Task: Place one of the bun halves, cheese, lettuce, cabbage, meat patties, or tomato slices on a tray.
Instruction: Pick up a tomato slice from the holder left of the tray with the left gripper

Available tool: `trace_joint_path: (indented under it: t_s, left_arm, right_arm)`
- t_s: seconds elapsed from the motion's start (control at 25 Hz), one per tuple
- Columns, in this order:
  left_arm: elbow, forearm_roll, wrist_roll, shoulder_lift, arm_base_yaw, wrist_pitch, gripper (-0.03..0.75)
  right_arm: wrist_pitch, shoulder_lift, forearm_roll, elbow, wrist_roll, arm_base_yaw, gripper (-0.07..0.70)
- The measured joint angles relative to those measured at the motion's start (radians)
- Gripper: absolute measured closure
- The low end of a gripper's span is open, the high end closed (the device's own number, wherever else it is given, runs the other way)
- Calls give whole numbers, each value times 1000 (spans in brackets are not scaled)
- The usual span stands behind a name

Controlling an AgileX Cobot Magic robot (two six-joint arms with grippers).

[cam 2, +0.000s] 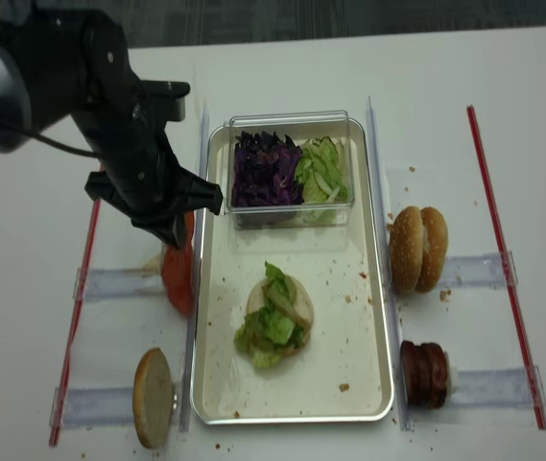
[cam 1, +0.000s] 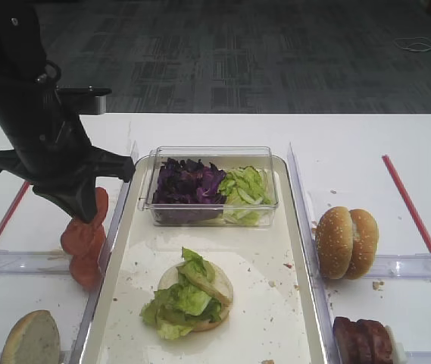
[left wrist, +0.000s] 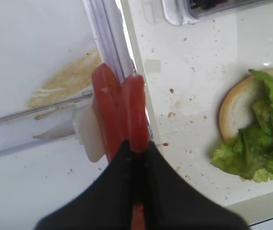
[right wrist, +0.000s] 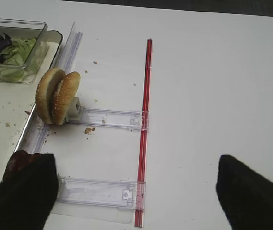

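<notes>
My left gripper (left wrist: 137, 149) is shut on a tomato slice (left wrist: 119, 108), lifted above a clear rack just left of the tray (cam 1: 306, 250). From above, the left gripper (cam 1: 86, 208) hangs over the tomato slices (cam 1: 85, 239) beside the tray's left rim. On the tray lies a bun half (cam 1: 219, 292) topped with lettuce (cam 1: 188, 296). My right gripper (right wrist: 136, 165) is open over bare table, with nothing between its fingers (right wrist: 21, 191). It is near the meat patties (right wrist: 18, 160) and two standing bun halves (right wrist: 57, 96).
A clear tub (cam 1: 213, 199) at the tray's far end holds purple cabbage (cam 1: 188, 182) and lettuce. Another bun half (cam 1: 32, 337) stands at the front left. Clear racks (right wrist: 102, 191) and red strips (right wrist: 143, 129) lie on the white table either side of the tray.
</notes>
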Motion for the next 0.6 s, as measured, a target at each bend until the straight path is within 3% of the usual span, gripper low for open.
trace_joint_path:
  t_s: [0.44, 0.6]
  left_arm:
    - [-18, 0, 14, -16, 0, 33, 692]
    - [-18, -10, 66, -16, 0, 48, 692]
  right_arm:
    - [0, 0, 0, 0, 0, 0, -62]
    - [0, 0, 0, 0, 0, 0, -62]
